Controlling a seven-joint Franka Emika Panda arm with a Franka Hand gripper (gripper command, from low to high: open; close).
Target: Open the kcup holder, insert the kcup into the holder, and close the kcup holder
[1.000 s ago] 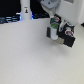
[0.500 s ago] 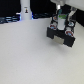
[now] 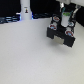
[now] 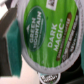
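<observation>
Just above the black boxy kcup holder (image 3: 61,36), the gripper (image 3: 63,22) seems clenched on the tiny white kcup with its green foil lid (image 4: 44,37), a light, thin-walled pod best pinched by its sides.

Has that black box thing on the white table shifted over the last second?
No. The kcup holder seems to sit about as far from the white post as before; the robot arm blocks part of it.

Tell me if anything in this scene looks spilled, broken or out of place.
Nothing stands out. The black boxy kcup holder sits upright on the white table, and the green-lidded white kcup looks intact at the gripper.
</observation>
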